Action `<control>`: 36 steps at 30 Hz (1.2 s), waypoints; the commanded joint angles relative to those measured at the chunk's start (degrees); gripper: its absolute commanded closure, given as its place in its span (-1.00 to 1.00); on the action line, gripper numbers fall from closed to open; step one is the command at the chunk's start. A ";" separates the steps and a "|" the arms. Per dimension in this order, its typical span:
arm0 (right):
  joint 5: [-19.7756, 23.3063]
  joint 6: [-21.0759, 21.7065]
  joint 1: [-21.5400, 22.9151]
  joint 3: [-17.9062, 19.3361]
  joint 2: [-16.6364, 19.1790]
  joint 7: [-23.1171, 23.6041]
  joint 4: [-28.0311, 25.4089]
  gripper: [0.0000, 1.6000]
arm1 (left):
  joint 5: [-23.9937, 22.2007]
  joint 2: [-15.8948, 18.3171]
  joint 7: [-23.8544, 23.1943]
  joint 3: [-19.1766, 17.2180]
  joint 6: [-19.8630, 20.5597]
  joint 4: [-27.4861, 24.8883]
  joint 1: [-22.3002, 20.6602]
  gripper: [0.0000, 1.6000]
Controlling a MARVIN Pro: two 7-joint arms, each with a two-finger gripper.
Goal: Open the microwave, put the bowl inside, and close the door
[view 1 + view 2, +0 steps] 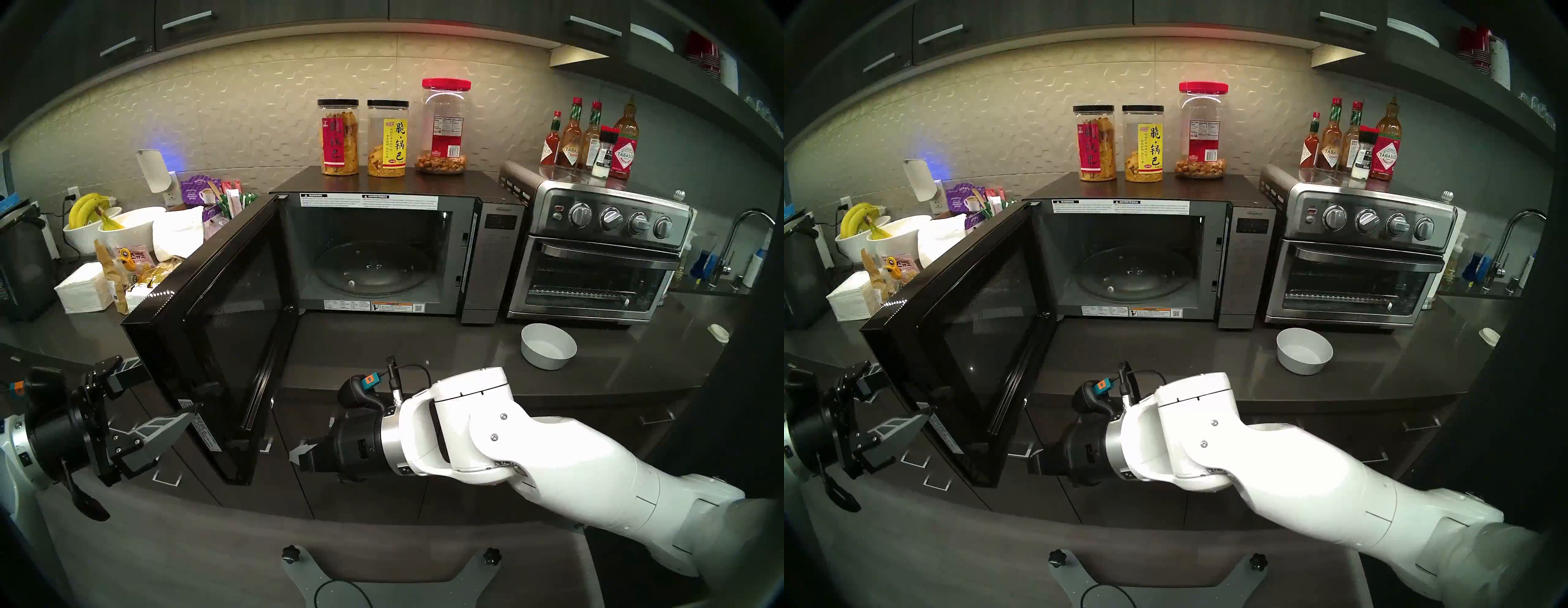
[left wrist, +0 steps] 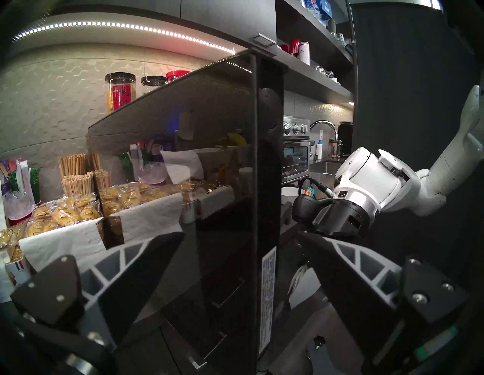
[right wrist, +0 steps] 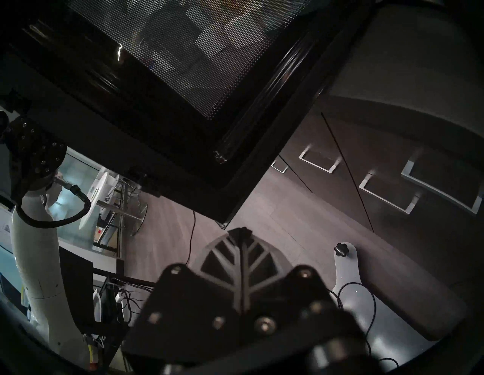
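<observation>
The right gripper [image 1: 299, 456], a black two-finger hand on a white arm, has its fingers pressed together and holds nothing; in the right wrist view the two ribbed fingers [image 3: 242, 258] meet in one line. It hangs in front of the counter edge, just beside the lower free corner of the door [image 1: 220, 339], the wide glossy black glass panel with mesh window, but I cannot tell if it touches it. The left gripper [image 1: 159, 401] is spread wide, its dark fingers on both sides of the door's free edge without closing on it.

The first step looks done: the large boxy black microwave [image 1: 382, 250] stands open, the door swung out to the left and toward the near side, and the glass turntable [image 1: 373, 267] inside is bare. Two steps are left, I think: to put the bowl inside and to close the door.

The small plain white round bowl [image 1: 548, 346] sits upright on the dark grey countertop [image 1: 403, 344], in front of the stainless-steel toaster oven [image 1: 594, 259] with four knobs. It lies to the right of the right gripper and farther back, well apart from it. The gripper points to the left, away from the bowl.
</observation>
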 commanded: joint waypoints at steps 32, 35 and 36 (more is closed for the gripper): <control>-1.47 -0.79 1.11 13.76 16.15 9.85 -0.27 1.00 | -0.85 0.25 -0.63 0.11 0.03 -0.29 0.30 -1.00; -1.16 -0.80 1.35 15.26 17.56 10.43 0.52 1.00 | -0.85 0.26 -0.62 0.11 0.03 -0.29 0.31 -1.00; -0.86 -0.66 1.41 15.72 17.96 10.78 0.83 1.00 | -0.85 0.26 -0.62 0.11 0.03 -0.29 0.31 -1.00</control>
